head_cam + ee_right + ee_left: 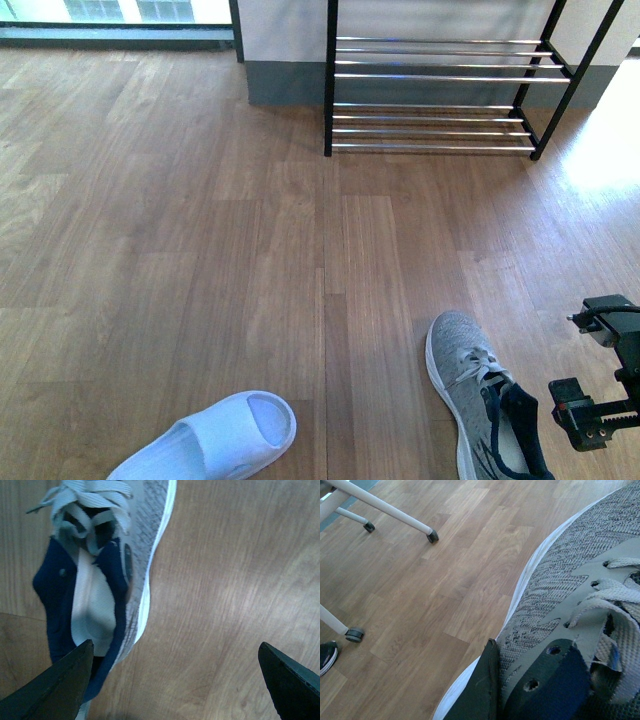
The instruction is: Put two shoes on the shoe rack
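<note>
Hovering right claw (175, 650) spread wide by grey knit sneaker (462, 365), left claw (481, 690) unclear

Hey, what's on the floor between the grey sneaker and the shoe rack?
Nothing: in the front view, only bare wooden floor runs from the grey sneaker to the shoe rack. The pale blue slipper lies off to the left.

Pale blue slipper (215, 440) on wooden floor (200, 250), white frame legs (385, 508) on castors (432, 536)
</note>
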Controlling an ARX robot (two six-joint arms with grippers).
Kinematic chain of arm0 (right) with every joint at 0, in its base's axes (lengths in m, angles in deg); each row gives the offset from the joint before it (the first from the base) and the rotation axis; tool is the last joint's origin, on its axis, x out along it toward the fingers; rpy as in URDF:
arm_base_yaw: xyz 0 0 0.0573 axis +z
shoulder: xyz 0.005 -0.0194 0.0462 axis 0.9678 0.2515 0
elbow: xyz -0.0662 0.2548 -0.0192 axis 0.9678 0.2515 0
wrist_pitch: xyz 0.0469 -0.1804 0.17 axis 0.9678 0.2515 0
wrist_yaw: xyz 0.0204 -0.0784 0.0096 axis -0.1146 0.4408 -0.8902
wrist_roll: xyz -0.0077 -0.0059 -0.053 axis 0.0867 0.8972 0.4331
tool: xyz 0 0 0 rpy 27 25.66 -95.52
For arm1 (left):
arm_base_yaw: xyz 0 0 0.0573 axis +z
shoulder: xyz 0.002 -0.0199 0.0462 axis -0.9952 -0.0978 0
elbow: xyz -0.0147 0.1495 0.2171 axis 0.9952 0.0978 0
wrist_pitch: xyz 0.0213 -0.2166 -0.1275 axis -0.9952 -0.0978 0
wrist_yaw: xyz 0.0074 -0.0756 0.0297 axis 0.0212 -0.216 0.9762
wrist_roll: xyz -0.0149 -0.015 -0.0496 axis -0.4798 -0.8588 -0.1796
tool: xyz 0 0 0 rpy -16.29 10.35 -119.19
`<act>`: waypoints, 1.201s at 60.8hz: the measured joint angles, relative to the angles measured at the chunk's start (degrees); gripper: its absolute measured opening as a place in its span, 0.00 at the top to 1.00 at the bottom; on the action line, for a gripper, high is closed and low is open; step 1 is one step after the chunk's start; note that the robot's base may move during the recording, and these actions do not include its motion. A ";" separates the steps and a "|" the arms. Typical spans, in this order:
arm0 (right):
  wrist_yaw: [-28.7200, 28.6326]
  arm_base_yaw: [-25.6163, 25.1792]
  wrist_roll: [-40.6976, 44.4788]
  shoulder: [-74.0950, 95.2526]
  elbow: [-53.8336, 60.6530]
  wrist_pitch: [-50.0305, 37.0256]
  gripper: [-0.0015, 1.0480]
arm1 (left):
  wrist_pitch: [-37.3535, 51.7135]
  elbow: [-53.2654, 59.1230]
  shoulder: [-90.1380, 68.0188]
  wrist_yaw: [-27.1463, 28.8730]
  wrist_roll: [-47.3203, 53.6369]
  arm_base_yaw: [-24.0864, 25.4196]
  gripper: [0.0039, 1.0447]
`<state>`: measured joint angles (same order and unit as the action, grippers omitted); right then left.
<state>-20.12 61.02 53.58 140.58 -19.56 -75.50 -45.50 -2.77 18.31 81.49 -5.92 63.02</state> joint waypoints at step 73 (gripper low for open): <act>-6.08 5.35 -14.97 14.99 -9.20 -9.60 0.52 | 0.00 0.00 0.00 0.00 0.00 0.00 0.99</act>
<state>-26.20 66.37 38.61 155.58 -28.76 -85.09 -45.50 -2.77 18.31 81.49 -5.92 63.02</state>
